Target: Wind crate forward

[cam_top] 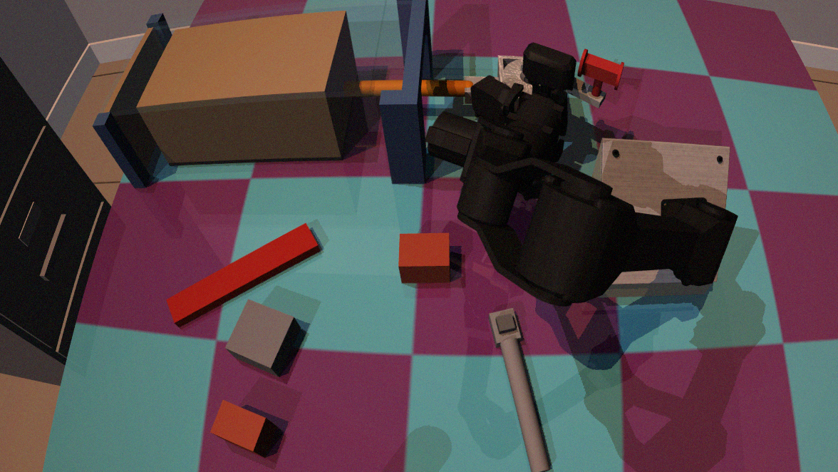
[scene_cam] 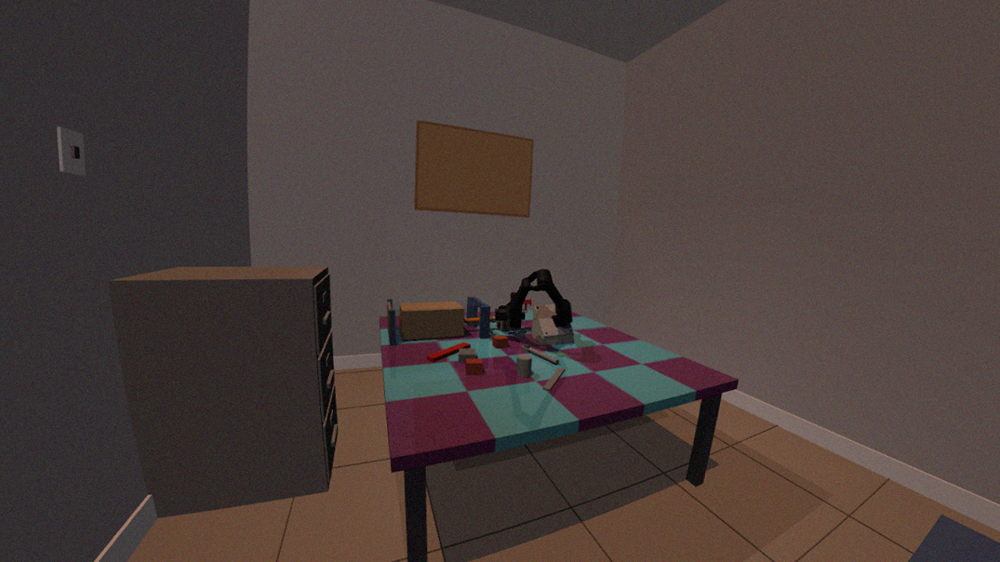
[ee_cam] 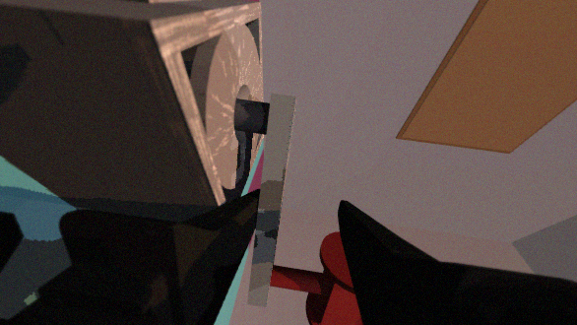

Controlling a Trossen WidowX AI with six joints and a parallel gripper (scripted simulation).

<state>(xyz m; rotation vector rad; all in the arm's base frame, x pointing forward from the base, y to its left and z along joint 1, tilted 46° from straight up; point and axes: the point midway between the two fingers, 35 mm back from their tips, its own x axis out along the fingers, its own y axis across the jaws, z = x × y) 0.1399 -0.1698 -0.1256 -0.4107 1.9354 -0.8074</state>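
Note:
The tan crate (cam_top: 234, 88) (scene_cam: 429, 319) sits flat in the clear-panelled cubby, its front a short gap behind the blue steel frame (cam_top: 404, 117). An orange strap (cam_top: 410, 86) runs from it through the frame to the grey winch (cam_top: 511, 69) (ee_cam: 98, 108). The winch handle is seated in the winch: its grey crank arm (ee_cam: 276, 187) and red knob (cam_top: 601, 70) (ee_cam: 335, 286) stick out to the right. My gripper (ee_cam: 300, 201) (cam_top: 571, 88) is open around the crank arm. The left finger is against the arm and the right finger stands apart from it.
On the checked table (scene_cam: 527, 426) lie a long red bar (cam_top: 243, 274), an orange block (cam_top: 423, 257), a grey cube (cam_top: 261, 335), a second orange block (cam_top: 237, 425) and a grey rod with a square end (cam_top: 519, 381). My arm's grey base plate (cam_top: 662, 170) is at the right. A dark cabinet (cam_top: 35, 234) stands left.

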